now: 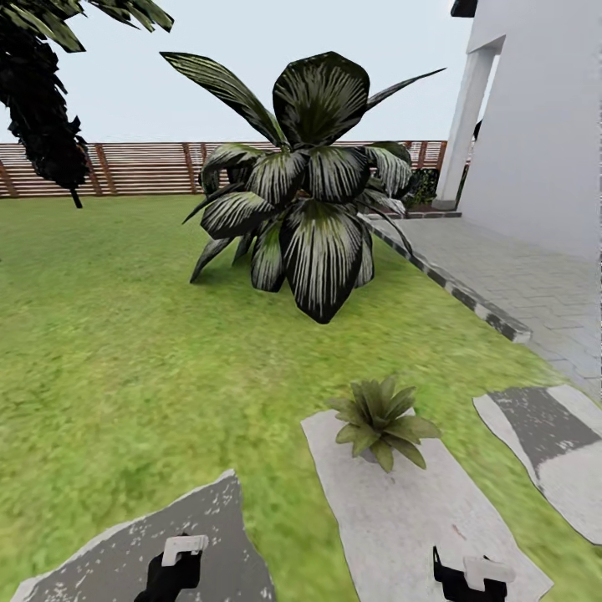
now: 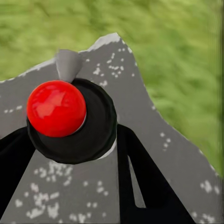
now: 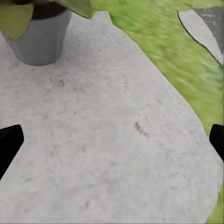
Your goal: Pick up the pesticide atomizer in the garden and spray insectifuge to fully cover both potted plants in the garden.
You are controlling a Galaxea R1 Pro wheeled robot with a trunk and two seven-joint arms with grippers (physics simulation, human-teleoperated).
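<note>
Green lawn (image 1: 125, 334) spreads across the garden before us, backed by a brown slatted wooden fence (image 1: 142, 167) and bordered on our right by a grey paved walk (image 1: 535, 284) along a white house wall (image 1: 543, 125). A big dark shrub with white-striped leaves (image 1: 309, 192) dominates the middle of the grass, and a dark tree (image 1: 42, 100) stands at the far left.

Nearer to us, a pale stepping stone (image 1: 410, 510) carries one potted plant (image 1: 380, 422), a small green rosette in a round grey pot (image 3: 42, 39) standing upright near the stone's far end. A dark speckled stone (image 1: 125, 552) lies under our left arm, and another two-toned slab (image 1: 543, 443) sits to the right.

Our left gripper (image 2: 93, 154) is clenched on the pesticide atomizer (image 2: 70, 121), its black fingers (image 2: 140, 172) either side of the black body, the red cap (image 2: 56, 108) and grey nozzle (image 2: 69, 63) facing up toward the wrist camera. Our right gripper (image 3: 112, 140) hangs released and holding nothing above the pale stone, fingertips (image 3: 9, 140) wide apart, the pot just ahead.
</note>
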